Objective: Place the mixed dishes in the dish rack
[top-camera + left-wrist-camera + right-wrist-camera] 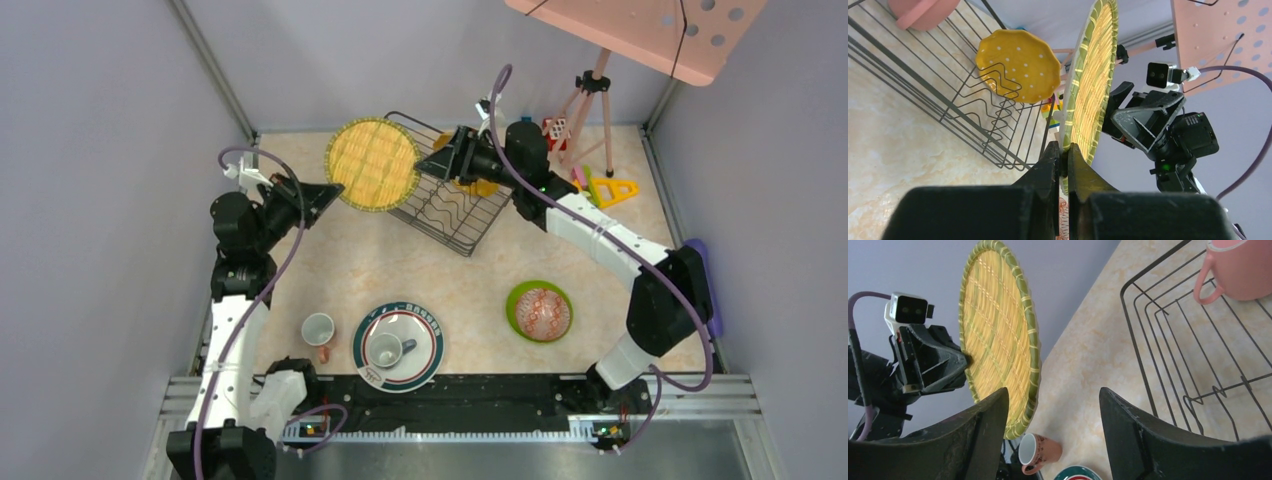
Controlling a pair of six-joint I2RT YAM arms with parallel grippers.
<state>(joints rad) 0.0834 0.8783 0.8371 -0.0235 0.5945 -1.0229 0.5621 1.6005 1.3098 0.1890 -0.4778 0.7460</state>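
Note:
My left gripper (335,190) (1064,150) is shut on the rim of the olive-yellow plate (372,165) (1093,75) (998,335) and holds it flat at the left edge of the dish rack (450,205) (948,90) (1188,355). My right gripper (427,163) (1053,395) is open and empty above the rack, facing the plate. In the rack are the yellow dotted plate (1020,65) and a pink mug (1238,270) (923,10). On the table lie a pink mug (318,330) (1040,452), a green-rimmed plate (430,345) bearing a white cup (388,350), and a lime green plate (515,300) bearing a patterned bowl (543,313).
Colourful toy blocks (605,187) lie right of the rack. A tripod (590,100) carries a pink perforated board (640,30) at the back right. Grey walls close in the table on three sides.

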